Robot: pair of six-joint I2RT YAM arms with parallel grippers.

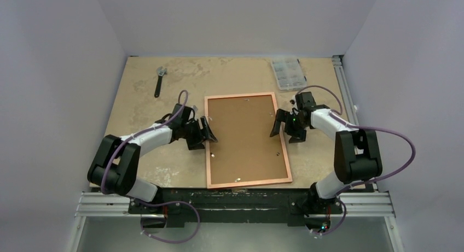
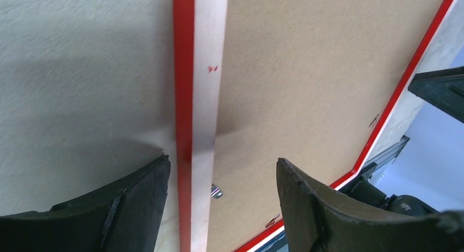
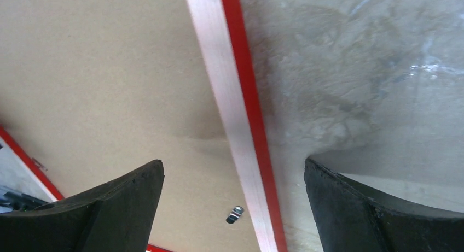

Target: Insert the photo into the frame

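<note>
On the counter [image 1: 142, 115] in front of my two bases, the frame [image 1: 241, 95] lies flat with its pale back up, its long sides running away from me and its near short side close to the counter's near edge. A brown backing board [image 1: 246, 140] fills its opening. My left gripper [image 2: 221, 163] sits at the frame's left long side with its jaws spread and nothing between them but the rail: one finger [image 2: 137, 197] is over the bare counter outside the red edge, the other is over the board. My right gripper [image 3: 234, 163] mirrors this at the right long side, released and spread wide, astride the pale rail and its red edge, holding nothing. A small metal tab [image 3: 235, 214] sits on the board just inside that rail. Towards the far edge, a wrench lies well apart from the frame on the left and a clear plastic box [image 1: 288, 73] close to its far right corner.
</note>
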